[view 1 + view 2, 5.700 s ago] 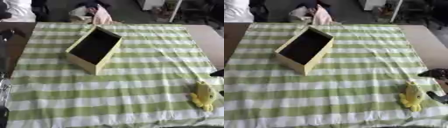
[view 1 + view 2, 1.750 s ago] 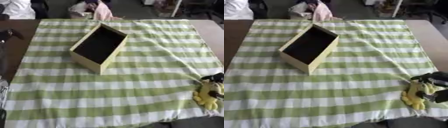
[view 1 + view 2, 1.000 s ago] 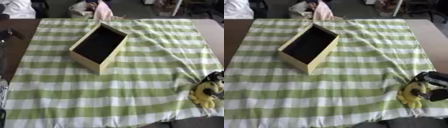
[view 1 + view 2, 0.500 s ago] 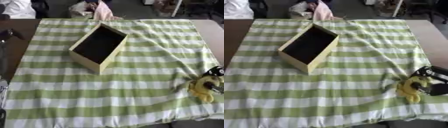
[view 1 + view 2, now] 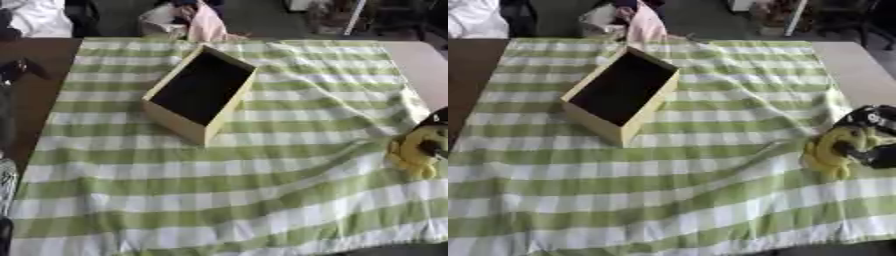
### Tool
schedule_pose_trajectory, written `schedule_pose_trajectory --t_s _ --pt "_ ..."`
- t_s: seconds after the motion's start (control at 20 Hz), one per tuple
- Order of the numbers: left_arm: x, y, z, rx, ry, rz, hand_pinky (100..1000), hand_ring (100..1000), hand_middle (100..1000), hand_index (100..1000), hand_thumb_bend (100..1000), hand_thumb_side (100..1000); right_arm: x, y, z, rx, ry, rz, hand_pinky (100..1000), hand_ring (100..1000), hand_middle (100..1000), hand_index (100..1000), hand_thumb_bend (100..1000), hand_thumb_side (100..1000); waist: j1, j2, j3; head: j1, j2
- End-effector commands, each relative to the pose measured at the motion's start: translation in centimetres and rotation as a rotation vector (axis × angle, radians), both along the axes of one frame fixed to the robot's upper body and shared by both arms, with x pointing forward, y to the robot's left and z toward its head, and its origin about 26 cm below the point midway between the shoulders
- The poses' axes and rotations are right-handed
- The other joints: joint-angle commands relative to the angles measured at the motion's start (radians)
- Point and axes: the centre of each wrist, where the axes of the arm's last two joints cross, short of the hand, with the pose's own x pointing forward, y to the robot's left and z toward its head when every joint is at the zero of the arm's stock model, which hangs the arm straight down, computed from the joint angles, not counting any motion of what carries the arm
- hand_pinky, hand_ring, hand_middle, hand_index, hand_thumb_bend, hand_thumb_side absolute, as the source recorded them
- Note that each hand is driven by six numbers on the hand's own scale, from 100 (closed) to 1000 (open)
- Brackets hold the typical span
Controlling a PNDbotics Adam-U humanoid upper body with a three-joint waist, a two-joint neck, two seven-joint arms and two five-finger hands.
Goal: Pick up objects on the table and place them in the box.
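The right robot hand has its fingers curled around a yellow soft toy at the right edge of the surface, which a green and white striped cloth covers. The open wooden box stands well apart, toward the far left. The left robot hand is partly visible at the left edge.

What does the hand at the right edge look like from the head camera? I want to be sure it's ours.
The right hand shows, at the right edge by the yellow toy. It is black and rounded in bulk, with a small pale marking on its upper part and dark fingers against the toy. No cables or silver joints can be made out. The left hand is partly in view at the left edge.
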Motion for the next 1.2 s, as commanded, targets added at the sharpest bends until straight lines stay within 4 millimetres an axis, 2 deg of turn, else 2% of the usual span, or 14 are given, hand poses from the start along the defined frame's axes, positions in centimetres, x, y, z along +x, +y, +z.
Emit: schedule_pose_trajectory --t_s 0.05,0.2,0.5,0.55,0.6,1.0,1.2 --pt "-0.2 0.1 0.7 0.008 -0.024 -0.001 454 1000 940 688 100 755 -0.1 -1.5 1.9 -0.035 -0.011 -0.048 538 664 528 739 100 529 -0.001 -0.009 0.000 0.001 0.006" --pt "-0.2 0.1 0.7 0.007 -0.024 -0.001 454 1000 940 688 100 755 0.0 -1.4 1.6 -0.012 0.021 -0.058 549 691 517 729 100 519 0.000 -0.008 0.000 0.003 0.006" --pt "-0.2 0.0 0.7 0.007 -0.024 -0.001 453 1000 941 688 100 756 0.0 -1.3 1.0 0.034 0.082 -0.096 641 793 514 720 100 480 0.002 -0.006 0.000 0.004 0.006" --pt "-0.2 0.0 0.8 0.008 -0.024 -0.001 453 1000 941 688 100 756 -0.1 -1.3 1.0 0.039 0.093 -0.105 667 805 526 729 100 454 0.002 -0.005 0.000 0.003 0.006" --pt "-0.2 0.0 0.8 0.007 -0.025 -0.002 454 1000 941 688 100 756 -0.1 -1.3 1.0 0.040 0.101 -0.109 677 808 532 732 100 474 0.003 -0.005 0.000 0.003 0.006" --pt "-0.1 0.0 0.8 0.006 -0.026 -0.002 453 1000 942 689 100 755 -0.1 -0.9 0.8 0.049 0.118 -0.122 716 828 598 771 100 426 0.006 -0.005 0.000 0.002 0.006" --pt "-0.1 0.0 0.8 0.007 -0.026 -0.002 453 1000 943 690 100 755 -0.2 -1.0 0.7 0.044 0.120 -0.133 725 839 682 801 100 376 0.006 -0.003 0.000 0.003 0.006"
